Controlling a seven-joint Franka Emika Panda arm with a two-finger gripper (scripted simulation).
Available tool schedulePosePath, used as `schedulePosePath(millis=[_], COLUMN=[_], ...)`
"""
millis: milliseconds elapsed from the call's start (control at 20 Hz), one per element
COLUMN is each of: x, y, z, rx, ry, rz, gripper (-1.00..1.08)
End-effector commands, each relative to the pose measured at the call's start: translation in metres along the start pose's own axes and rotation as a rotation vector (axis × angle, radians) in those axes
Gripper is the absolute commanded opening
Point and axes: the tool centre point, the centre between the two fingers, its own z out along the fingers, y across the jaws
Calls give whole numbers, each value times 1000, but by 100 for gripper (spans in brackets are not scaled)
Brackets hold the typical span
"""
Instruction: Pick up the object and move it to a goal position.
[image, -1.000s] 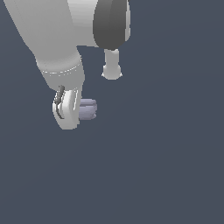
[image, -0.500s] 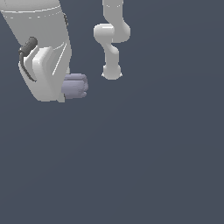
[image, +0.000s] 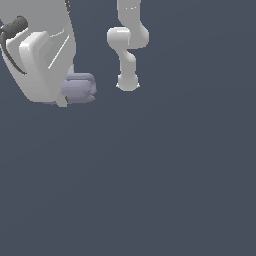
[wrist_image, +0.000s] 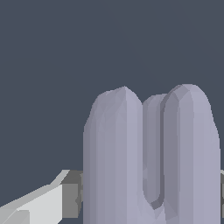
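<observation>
Gripper higher, nearer camera | holds object | clamped

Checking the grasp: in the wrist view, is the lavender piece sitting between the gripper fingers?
Yes. The lavender-grey piece fills the space between the fingers, with a pad visible at each of its sides.

You see the arm's large white wrist housing filling the upper part of the exterior view's left, a black cable looping off its outer edge. The gripper sits at the housing's lower edge, clamped on the object. In the wrist view one white finger with a grey pad presses against the object's side. The arm's base column stands farther back.
</observation>
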Motion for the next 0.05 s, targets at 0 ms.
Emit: schedulePosePath(millis=[0], x=[0], y=[0], z=[0], rx=[-1], ry=[0], rz=[0], gripper=[-100])
